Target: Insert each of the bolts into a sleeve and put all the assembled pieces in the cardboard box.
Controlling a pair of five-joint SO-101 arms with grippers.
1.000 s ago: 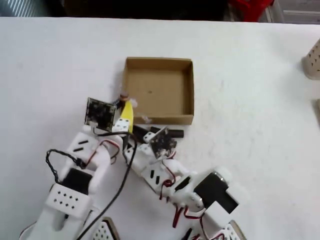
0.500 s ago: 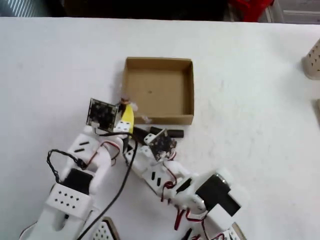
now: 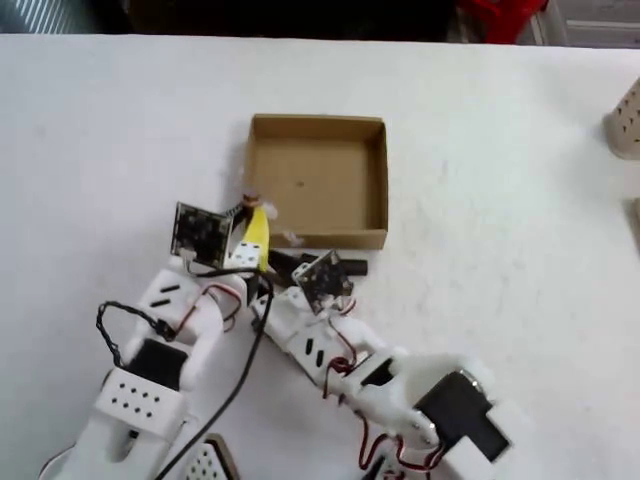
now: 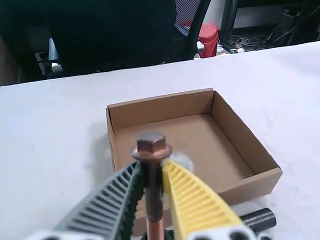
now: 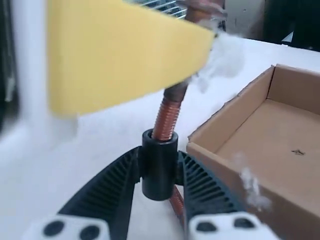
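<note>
High view: both arms are seen meeting over the bench point(image 3: 500, 150), just outside the front left corner of the cardboard box point(image 3: 318, 185).
Left tool point(image 4: 150, 167): closed on the bolt point(image 4: 151, 147); the shaft is pinched between the grey finger and the yellow finger, just under the hexagonal head.
Bolt: copper-coloured, held head-up; in the right wrist view the threaded shaft point(image 5: 167, 120) is seen entering the top of the sleeve point(image 5: 159, 170), with part of another bolt showing below it.
Right tool point(image 5: 159, 154): closed on the sleeve, one black finger on each side.
Sleeve: short black tube, held roughly upright above the bench, beside the outer wall of the box.
Cardboard box: shallow, open-topped and square; set on the bench beyond both tools; a bare brown floor is shown.
Second sleeve point(image 4: 257, 218): dark cylinder lying on its side on the bench, close against the front wall of the box and apart from both tools.
Bench: white surface.
</note>
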